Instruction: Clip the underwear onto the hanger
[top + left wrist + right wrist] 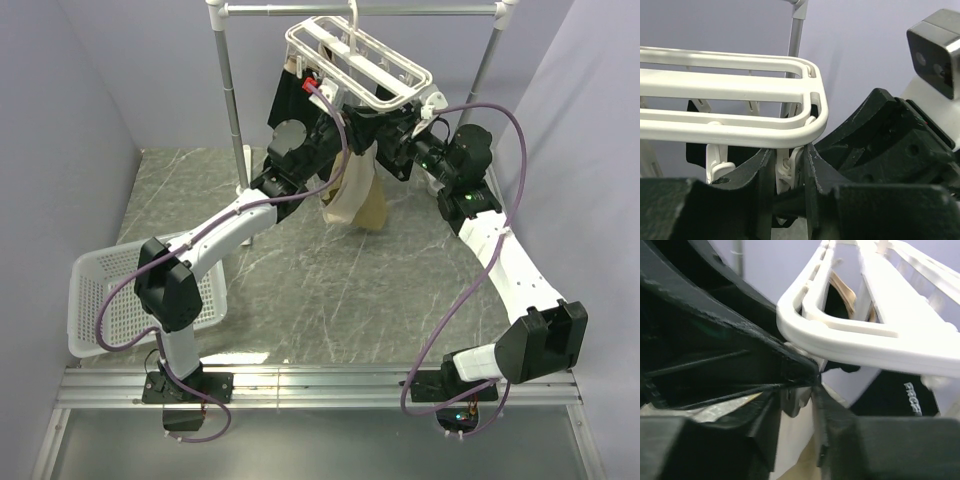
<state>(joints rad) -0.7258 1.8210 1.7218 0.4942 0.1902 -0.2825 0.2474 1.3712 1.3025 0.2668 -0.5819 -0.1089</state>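
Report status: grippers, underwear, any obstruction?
Left gripper shut on a clip under the hanger. Right gripper beside it, grip unclear. Underwear hangs below, between the grippers. No obstruction seen.

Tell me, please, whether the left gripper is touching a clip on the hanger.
Touching. The left wrist view shows the left gripper closed on a white clip under the hanger.
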